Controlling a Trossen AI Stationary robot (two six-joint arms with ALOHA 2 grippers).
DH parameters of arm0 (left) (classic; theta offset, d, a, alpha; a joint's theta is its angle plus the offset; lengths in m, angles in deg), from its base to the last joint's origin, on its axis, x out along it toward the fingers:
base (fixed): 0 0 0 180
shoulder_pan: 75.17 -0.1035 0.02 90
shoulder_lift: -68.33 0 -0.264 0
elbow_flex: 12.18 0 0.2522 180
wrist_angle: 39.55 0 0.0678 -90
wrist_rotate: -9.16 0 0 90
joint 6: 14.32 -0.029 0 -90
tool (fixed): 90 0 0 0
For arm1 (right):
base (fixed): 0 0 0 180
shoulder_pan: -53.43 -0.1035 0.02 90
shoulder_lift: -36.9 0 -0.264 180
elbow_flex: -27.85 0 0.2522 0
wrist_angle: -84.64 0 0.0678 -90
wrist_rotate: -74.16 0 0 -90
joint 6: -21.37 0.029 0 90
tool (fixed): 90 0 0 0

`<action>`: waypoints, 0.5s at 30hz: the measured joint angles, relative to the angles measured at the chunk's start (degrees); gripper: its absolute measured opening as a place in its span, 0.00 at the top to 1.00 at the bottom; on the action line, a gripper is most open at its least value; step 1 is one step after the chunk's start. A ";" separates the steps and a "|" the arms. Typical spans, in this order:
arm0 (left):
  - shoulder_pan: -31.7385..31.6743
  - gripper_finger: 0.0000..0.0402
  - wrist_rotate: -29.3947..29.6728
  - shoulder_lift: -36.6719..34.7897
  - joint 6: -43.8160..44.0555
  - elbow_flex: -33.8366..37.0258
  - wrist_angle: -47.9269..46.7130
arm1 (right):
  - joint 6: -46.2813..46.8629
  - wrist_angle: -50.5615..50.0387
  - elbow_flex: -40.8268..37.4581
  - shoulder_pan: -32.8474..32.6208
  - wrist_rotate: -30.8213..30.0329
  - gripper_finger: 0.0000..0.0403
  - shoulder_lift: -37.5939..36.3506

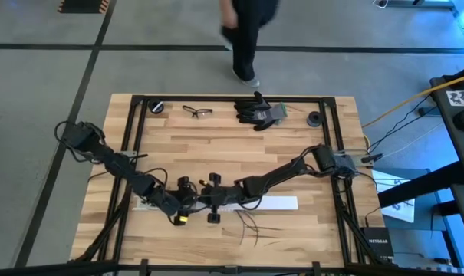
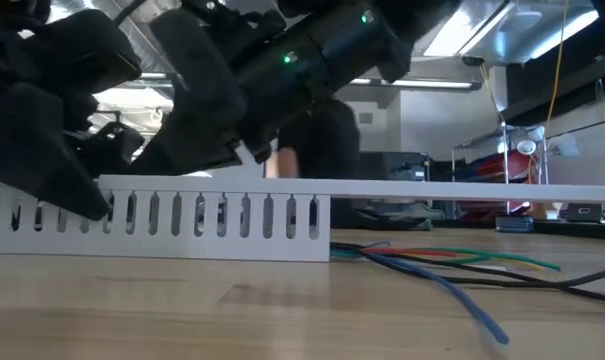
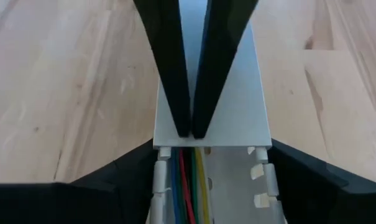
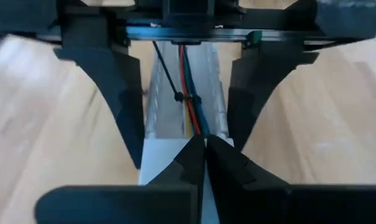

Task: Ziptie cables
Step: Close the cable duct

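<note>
Loosely splayed cables [image 2: 452, 262], blue, green, red

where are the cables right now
The cables lie inside the white slotted duct at the table's front middle, between the left gripper and right gripper; their loose ends splay out beside it.

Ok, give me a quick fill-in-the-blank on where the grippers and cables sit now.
1. The cables run inside a white slotted ____.
2. The right gripper has its fingers ____ over the duct's cover.
3. The left gripper straddles the duct with its fingers ____.
4. In the low view, the cables' free ends lie on the ____.

Missing: duct; shut; open; table
</note>
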 joint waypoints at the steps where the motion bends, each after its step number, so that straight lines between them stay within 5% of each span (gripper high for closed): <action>1: -0.52 0.34 -0.61 0.00 -0.10 0.00 0.26 | -0.92 -1.93 0.23 -0.02 -0.39 0.99 -0.58; 8: -3.06 0.31 -6.12 -2.84 -1.92 -3.74 -7.53 | -4.36 -15.26 -0.73 -0.72 -5.67 0.99 -8.19; 15: 2.74 0.31 -0.11 -9.16 1.95 -4.83 -19.87 | -1.98 -14.00 -9.42 -1.97 -1.41 0.99 -13.48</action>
